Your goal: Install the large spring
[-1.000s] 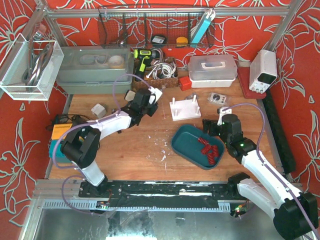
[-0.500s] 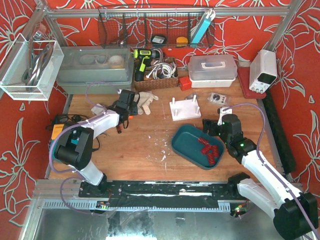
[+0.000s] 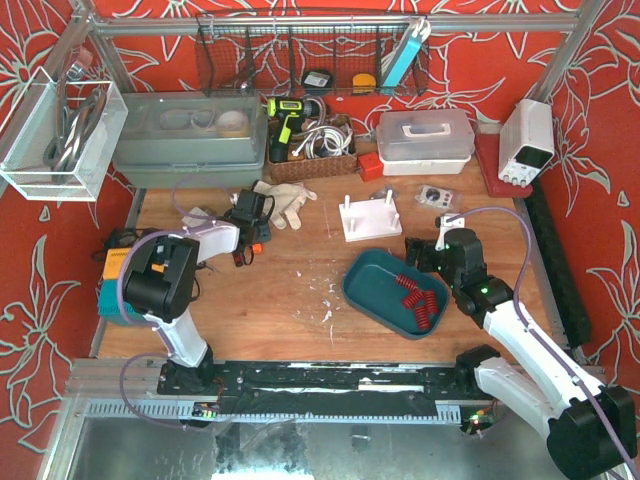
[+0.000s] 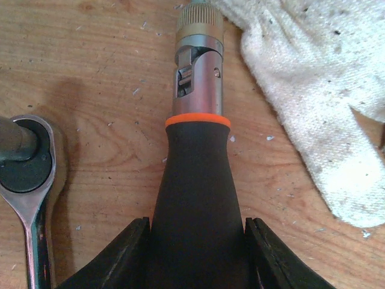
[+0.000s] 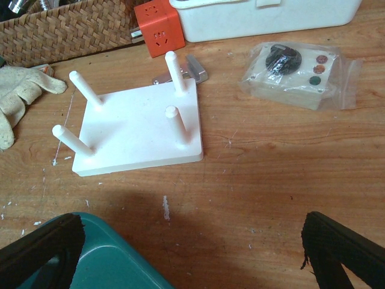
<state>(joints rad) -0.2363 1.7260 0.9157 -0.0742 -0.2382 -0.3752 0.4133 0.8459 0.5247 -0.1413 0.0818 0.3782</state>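
Several red springs (image 3: 415, 296) lie in the teal tray (image 3: 360, 278); I cannot single out the large spring among them. The white peg board (image 3: 370, 218) stands behind the tray, its four pegs bare (image 5: 141, 129). My right gripper (image 3: 425, 252) hovers open over bare wood between tray and board (image 5: 189, 229), holding nothing. My left gripper (image 3: 250, 235) is at the left of the table, shut on the black handle of a screwdriver (image 4: 198, 180) with an orange ring and a steel chuck, lying flat on the wood.
A ratchet wrench (image 4: 30, 180) lies left of the screwdriver and a white glove (image 4: 313, 78) to its right. An orange cube (image 5: 157, 27) sits behind the peg board and a bagged control box (image 5: 295, 75) to its right. A wicker basket (image 3: 310, 160), a white lidded box (image 3: 425, 140) and a grey tub (image 3: 190, 140) line the back.
My left arm has swung back from near the peg board to the table's left side beside the glove, still shut on the screwdriver. The right arm has not moved.
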